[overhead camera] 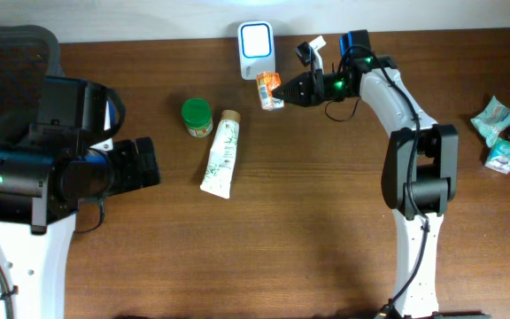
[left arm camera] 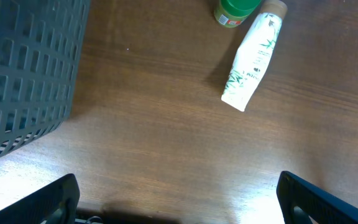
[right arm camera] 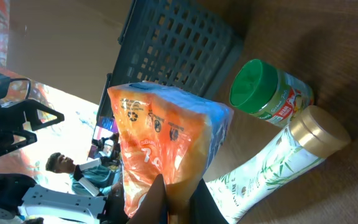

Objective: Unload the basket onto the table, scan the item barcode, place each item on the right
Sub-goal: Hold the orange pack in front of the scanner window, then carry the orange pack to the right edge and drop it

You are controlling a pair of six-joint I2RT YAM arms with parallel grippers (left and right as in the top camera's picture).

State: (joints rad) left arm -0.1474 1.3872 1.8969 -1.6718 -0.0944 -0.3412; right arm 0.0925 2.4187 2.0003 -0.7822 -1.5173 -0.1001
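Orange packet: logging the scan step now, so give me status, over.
Right gripper shut on orange-and-blue plastic packet, close by white scanner. Left gripper open, empty. Green-lidded jar, white tube off to the side.

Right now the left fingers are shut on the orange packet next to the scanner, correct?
Not the left: the right fingers are shut on the orange packet next to the scanner, as the overhead view shows.

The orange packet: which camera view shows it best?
The right wrist view: the orange packet appears large, its printed symbols visible. Overhead shows it small, near the white device. The left wrist view misses it.
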